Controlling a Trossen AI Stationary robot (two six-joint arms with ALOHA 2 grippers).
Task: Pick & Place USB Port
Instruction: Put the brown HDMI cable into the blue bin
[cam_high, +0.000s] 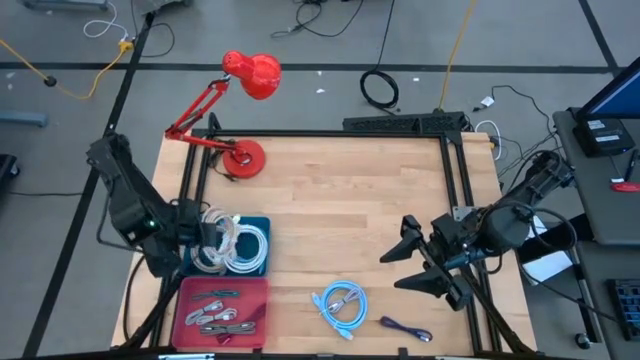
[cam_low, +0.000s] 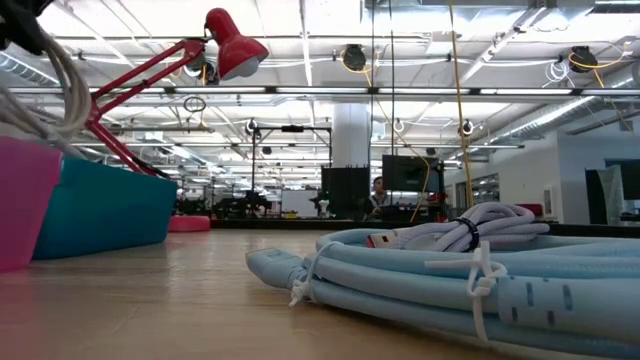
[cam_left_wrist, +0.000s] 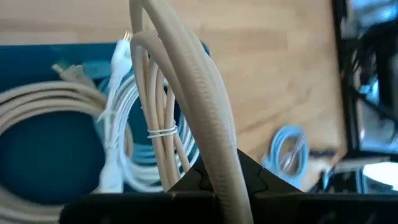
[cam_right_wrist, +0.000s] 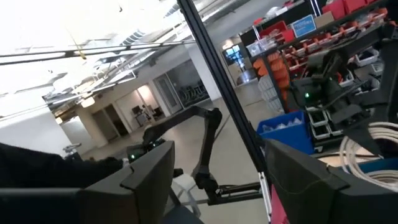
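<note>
Left gripper (cam_left_wrist: 214, 180): clamped on a beige cable (cam_left_wrist: 205, 99), held over the blue bin (cam_high: 262, 228).
Right gripper (cam_high: 415, 262): jaws wide, empty, near the table's right edge.
Tip: lower the cable fully inside the bin before releasing.

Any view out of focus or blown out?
Low view: blue cable fills the foreground, near part soft; ceiling lights glare. Left wrist: beige cable in the shut left gripper is blurred close up. Right wrist: upper left is washed out. High view: even.
</note>
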